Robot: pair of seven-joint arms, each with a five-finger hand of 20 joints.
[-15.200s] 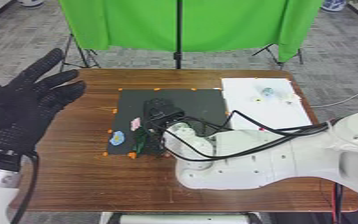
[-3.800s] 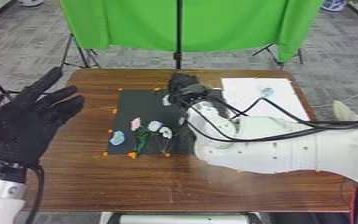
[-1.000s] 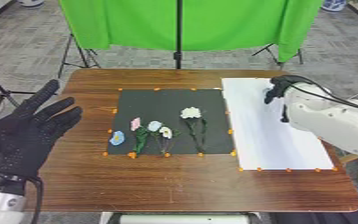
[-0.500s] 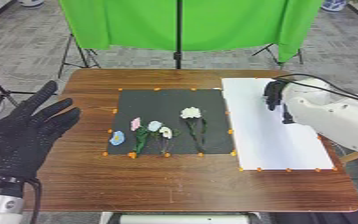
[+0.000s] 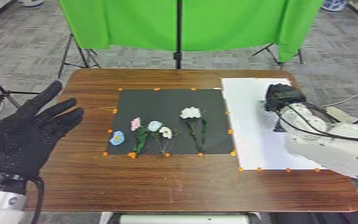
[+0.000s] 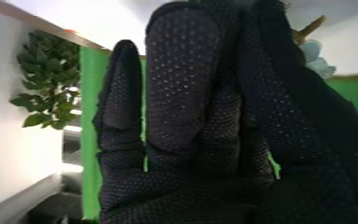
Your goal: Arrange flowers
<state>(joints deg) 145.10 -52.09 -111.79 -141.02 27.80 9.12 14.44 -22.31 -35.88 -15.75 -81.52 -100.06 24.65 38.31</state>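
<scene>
Right robot hand (image 5: 285, 94) closed over white sheet (image 5: 257, 142), pale blue flower (image 6: 314, 56) beside its thumb, apparently ungripped; closing off-line could nudge the petals aside and miss the stem.

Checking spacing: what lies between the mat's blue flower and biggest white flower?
In the head view, the pink flower, a pale flower and a cream flower.

The right hand (image 5: 284, 93) is at the white sheet (image 5: 262, 157), beside the black mat (image 5: 149, 102) bearing a tall white flower (image 5: 190, 113) and smaller flowers (image 5: 155, 126).
</scene>
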